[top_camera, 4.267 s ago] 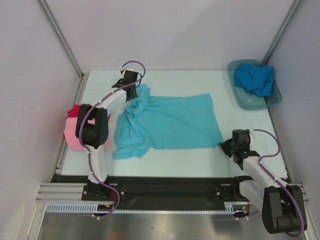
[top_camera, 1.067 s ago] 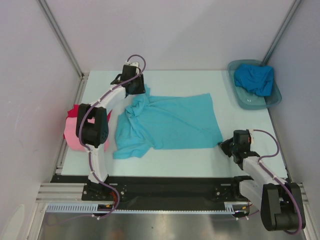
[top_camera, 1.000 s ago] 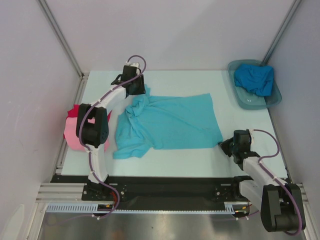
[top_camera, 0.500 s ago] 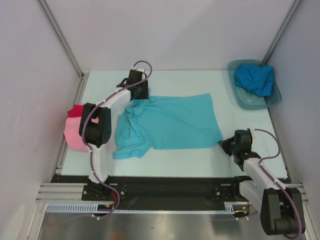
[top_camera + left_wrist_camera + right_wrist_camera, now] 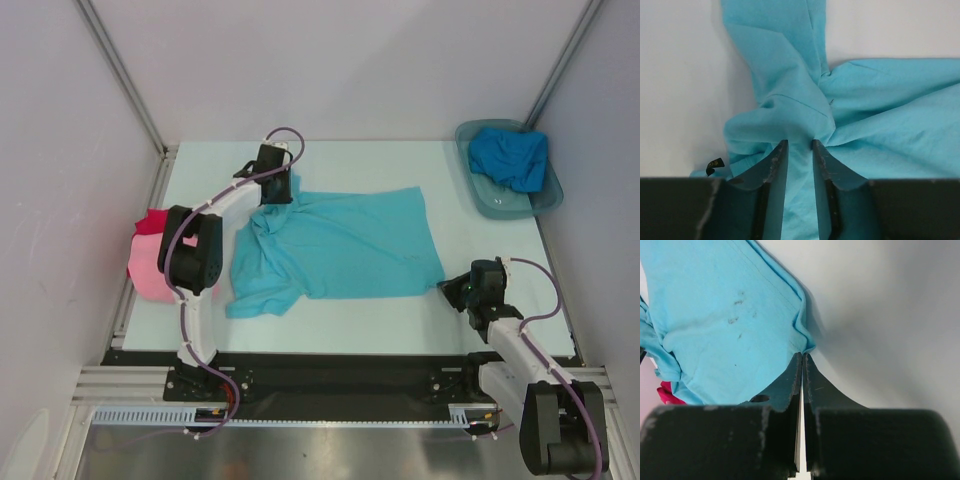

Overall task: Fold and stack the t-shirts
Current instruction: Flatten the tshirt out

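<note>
The turquoise t-shirt (image 5: 340,245) lies spread across the table, its left side bunched. My left gripper (image 5: 278,190) is at its far-left top and is closing on a gathered fold of the turquoise fabric (image 5: 790,115); the cloth fills the gap between the fingers (image 5: 774,165). My right gripper (image 5: 450,291) is shut on the shirt's near-right corner (image 5: 804,344) at table level. A folded pink t-shirt (image 5: 150,272) lies at the left edge with the red t-shirt (image 5: 150,220) beside it. The deeper blue t-shirt (image 5: 510,157) sits crumpled in the tub.
The grey translucent tub (image 5: 480,198) stands at the far right corner. Grey walls close in the table (image 5: 350,320) on three sides. A black rail runs along the near edge by the arm bases.
My left gripper has moved right and slightly nearer along the shirt's top-left. My right gripper has stayed at the shirt's near-right corner.
</note>
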